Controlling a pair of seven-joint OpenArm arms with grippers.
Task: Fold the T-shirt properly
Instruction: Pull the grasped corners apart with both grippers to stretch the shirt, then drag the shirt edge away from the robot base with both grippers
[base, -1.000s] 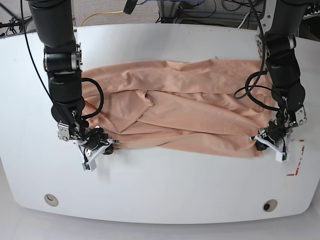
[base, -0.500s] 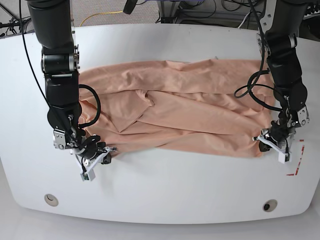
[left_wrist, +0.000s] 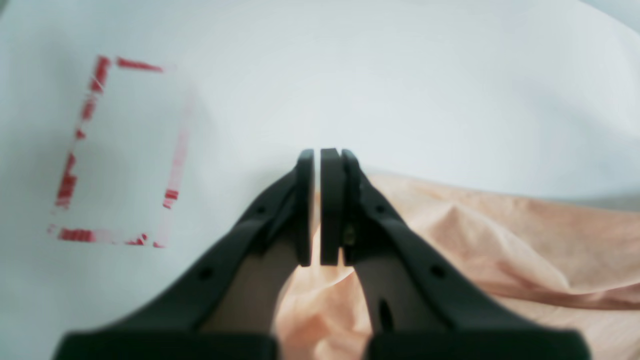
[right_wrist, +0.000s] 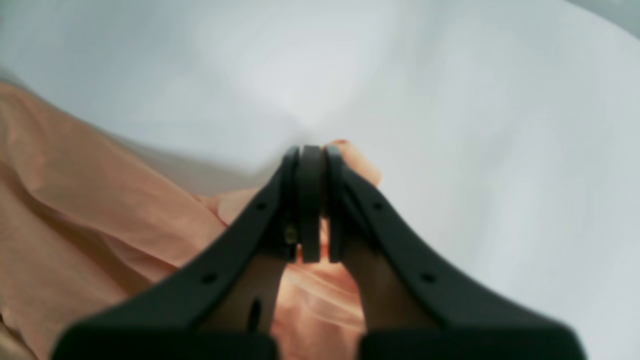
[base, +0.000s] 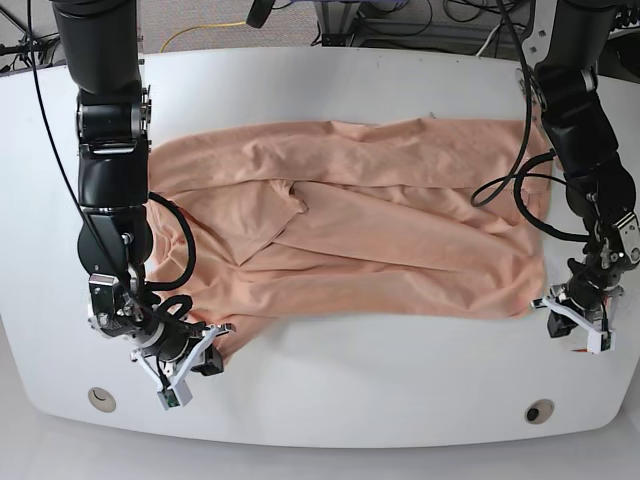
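Note:
The peach-pink T-shirt (base: 380, 230) lies spread wide across the white table (base: 330, 380), plain side up, with soft creases in its middle. My left gripper (base: 547, 303) is at the shirt's near right corner, shut on the hem. In the left wrist view the left gripper (left_wrist: 317, 156) pinches a thin layer of the T-shirt (left_wrist: 500, 235). My right gripper (base: 220, 338) is at the near left corner. In the right wrist view the right gripper (right_wrist: 310, 150) is shut on the T-shirt (right_wrist: 100, 210), and a bit of cloth pokes out past its tips.
A red tape rectangle (left_wrist: 67, 180) is marked on the table just right of the left gripper. Two round holes (base: 100, 398) (base: 540, 410) sit near the table's front edge. Cables (base: 200, 30) lie behind the table.
Both grippers have moved toward the table's front edge, drawing the shirt's near hem with them. The cloth's near edge is now lifted at the grippers and reaches further forward.

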